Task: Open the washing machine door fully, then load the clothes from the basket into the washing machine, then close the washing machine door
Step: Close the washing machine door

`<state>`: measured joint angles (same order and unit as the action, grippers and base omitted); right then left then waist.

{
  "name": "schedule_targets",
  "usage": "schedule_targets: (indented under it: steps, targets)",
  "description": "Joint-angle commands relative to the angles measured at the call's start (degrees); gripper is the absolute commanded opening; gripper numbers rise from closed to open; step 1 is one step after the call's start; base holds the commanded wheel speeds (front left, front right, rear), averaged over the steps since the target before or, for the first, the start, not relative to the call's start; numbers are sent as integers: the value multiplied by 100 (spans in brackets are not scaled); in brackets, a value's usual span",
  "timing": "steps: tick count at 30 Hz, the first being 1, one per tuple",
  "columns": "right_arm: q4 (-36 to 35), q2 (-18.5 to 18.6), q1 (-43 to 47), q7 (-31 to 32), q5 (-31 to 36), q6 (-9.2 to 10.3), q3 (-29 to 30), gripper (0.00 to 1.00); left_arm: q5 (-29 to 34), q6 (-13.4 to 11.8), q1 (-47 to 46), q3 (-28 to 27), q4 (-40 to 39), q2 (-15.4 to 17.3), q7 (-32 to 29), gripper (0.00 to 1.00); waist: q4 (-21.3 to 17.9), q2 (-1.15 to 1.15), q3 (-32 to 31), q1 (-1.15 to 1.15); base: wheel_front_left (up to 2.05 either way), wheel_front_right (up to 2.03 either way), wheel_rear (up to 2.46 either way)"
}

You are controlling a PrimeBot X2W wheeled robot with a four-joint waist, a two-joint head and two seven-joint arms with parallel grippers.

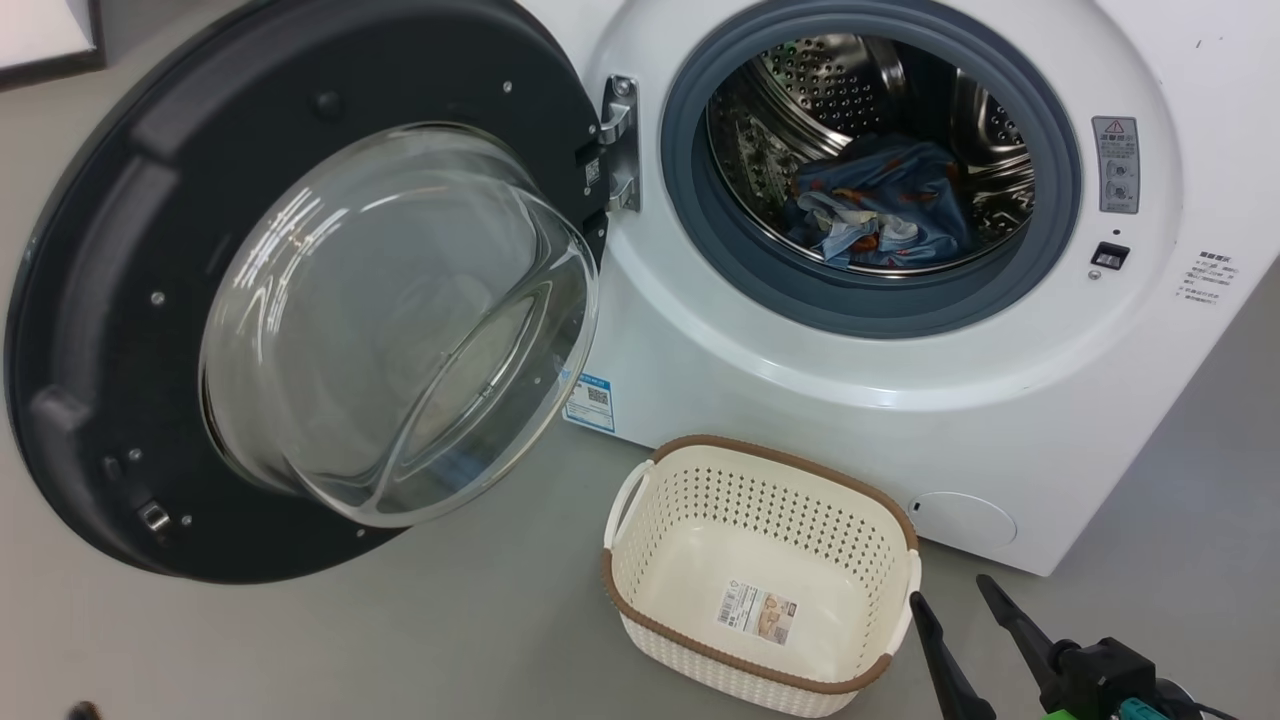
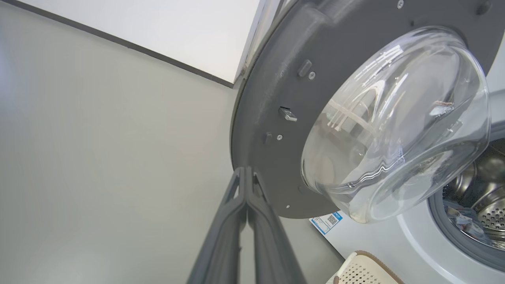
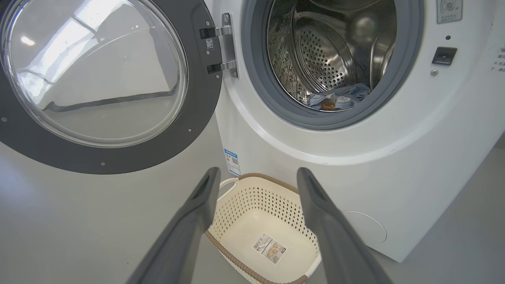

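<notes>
Found washing machine door [image 1: 130,300] swung fully open at far left, glass bowl [image 1: 400,320] bulging toward camera, all hung off metal hinge [image 1: 620,140]. Spotted clothes [image 1: 880,210] lying low in steel drum [image 1: 830,80] of washing machine [image 1: 800,400], behind grey gasket [image 1: 690,230]. Noted basket [image 1: 770,500] on floor [image 1: 450,620] just in front of machine, below the opening, with nothing in it but label sticker [image 1: 757,612]. Judged loading done, closing step next. Flagged risks, left to right: could slip off door's glossy curved edge, given a push from two pressed-together fingertips with tiny contact; could strike glass bowl instead of frame on a sloppy arc; could pinch fabric in gasket on closing, though clothes seemingly well back from lip; could clip basket rim with door's lower edge mid-swing, clearance not readable; could fail to latch after too soft a push. Saw left gripper [image 2: 246,171] pinched fully together, holding nothing, tips right at lower edge of door in left wrist view; couldn't tell touching or just short. Saw right gripper [image 1: 950,592] spread wide, holding nothing, low at right, pointed toward machine, nearer fingertip just beside basket's right-hand handle; couldn't tell contact there either.
</notes>
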<state>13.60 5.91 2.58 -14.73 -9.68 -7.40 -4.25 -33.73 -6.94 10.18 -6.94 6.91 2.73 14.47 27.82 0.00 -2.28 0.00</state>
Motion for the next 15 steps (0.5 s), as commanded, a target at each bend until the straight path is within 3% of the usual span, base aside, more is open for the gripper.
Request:
schedule_targets:
  steps: [1, 7, 11, 15]
  targets:
    - [-132, 53, -162, -27, 9, -9, -77, 100, -246, 97, -333, -415, -150, 20, 52, 0, 19, 0, 25, 0, 0, 0, 0]
    - [-142, 49, -107, -27, 30, -9, -29, 100, -1642, 595, -857, -1410, -77, 144, -54, 0, 95, 0, 126, 0, 0, 0, 0]
    - [-141, 71, -103, -27, 45, -9, -46, 100, -2937, 971, -1418, -2113, 341, 493, -572, 0, 134, 0, 227, 0, 0, 0, 0]
    - [-136, 133, -138, -27, 55, -9, -73, 100, -4044, 1137, -2077, -2627, 1117, 933, -1206, 0, 156, 0, 352, 0, 0, 0, 0]
